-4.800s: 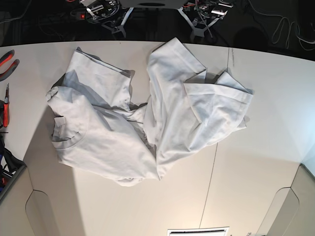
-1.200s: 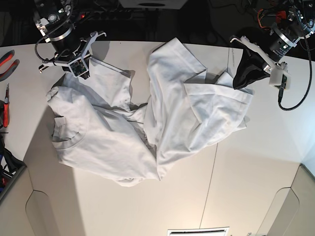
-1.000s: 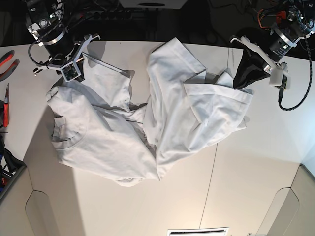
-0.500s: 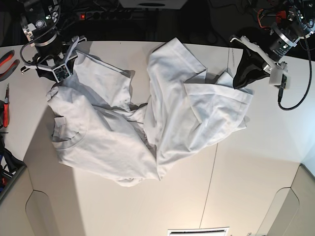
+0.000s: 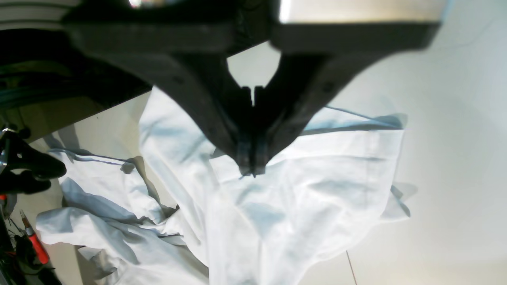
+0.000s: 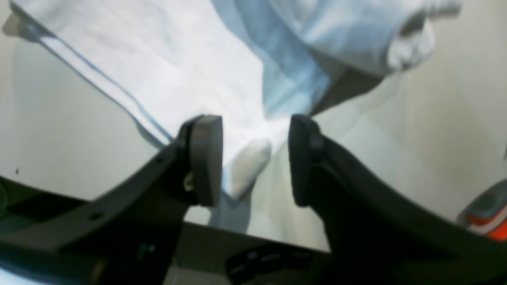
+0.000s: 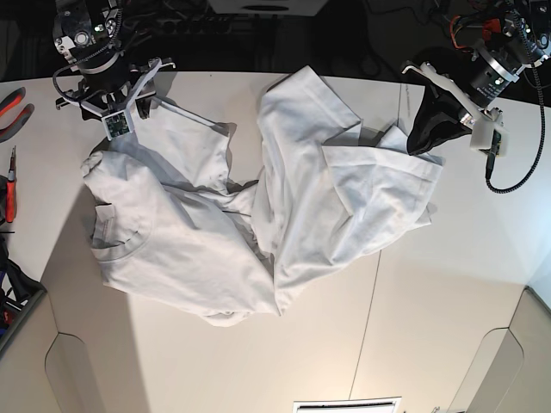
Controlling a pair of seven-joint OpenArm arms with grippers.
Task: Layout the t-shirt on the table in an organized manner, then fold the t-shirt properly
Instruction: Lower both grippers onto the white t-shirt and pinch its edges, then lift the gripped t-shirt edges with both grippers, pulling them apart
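Note:
The white t-shirt lies crumpled in wrinkled heaps across the table, with its collar at the left. In the base view my right gripper hovers at the shirt's far left corner. It is open, and a corner of the t-shirt lies on the table between its fingers. My left gripper is shut, its tips together high over a folded edge of the t-shirt. In the base view the left gripper stands at the far right corner of the cloth.
Red-handled pliers and a red screwdriver lie at the table's left edge. The far table edge runs just behind both grippers, with dark floor and cables beyond. A thin seam line crosses the tabletop at the front right.
My right arm swung left, then came back right over the shirt's far left corner, and its jaws now stand apart. The left arm rose and moved sideways; the shirt has not moved.

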